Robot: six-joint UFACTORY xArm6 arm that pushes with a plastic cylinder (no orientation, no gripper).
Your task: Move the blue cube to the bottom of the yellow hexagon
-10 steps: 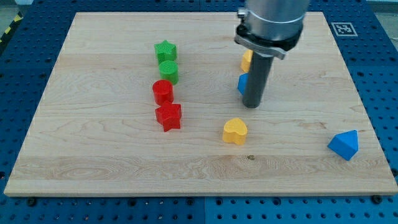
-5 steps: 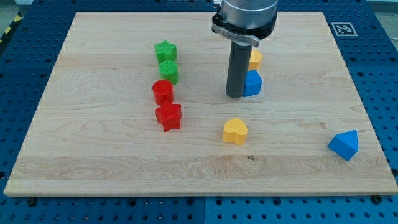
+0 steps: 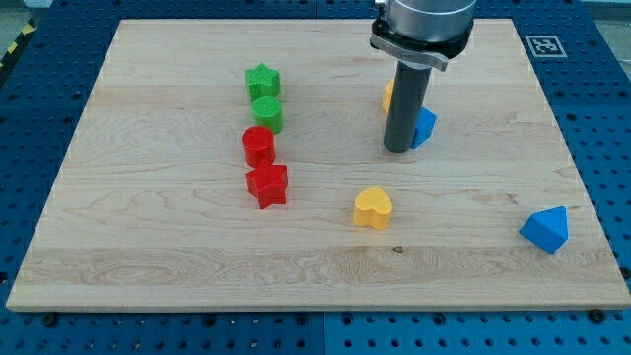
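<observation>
Pale wooden board [image 3: 177, 247] on a blue pegboard bench [image 3: 30, 118]; a black-and-white marker tag [image 3: 544, 45] sits at the board's far right corner at the view's top.

Left of centre, four blocks run in a rough column from top to bottom: green star [image 3: 262, 80], green cylinder [image 3: 267, 113], red cylinder [image 3: 258, 146], red star [image 3: 267, 184]. The two green ones touch, as do the two red ones. All are well apart from the rod. Yellow heart [image 3: 373, 208] lies below the rod, near it but not touching. A blue block with a peaked top [image 3: 545, 230] sits alone near the view's right edge, low down.

My tip [image 3: 398, 149] rests on the board, rod upright. No jaws or fingers on this arm, only the bare rod. The blue cube [image 3: 424, 126] shows just at the rod's right side, pressed against or very near it and partly hidden. The yellow hexagon [image 3: 390, 95] peeks out at the rod's left, above the cube, mostly covered. Cube lies below and slightly right of the hexagon; whether they touch, cannot tell.
</observation>
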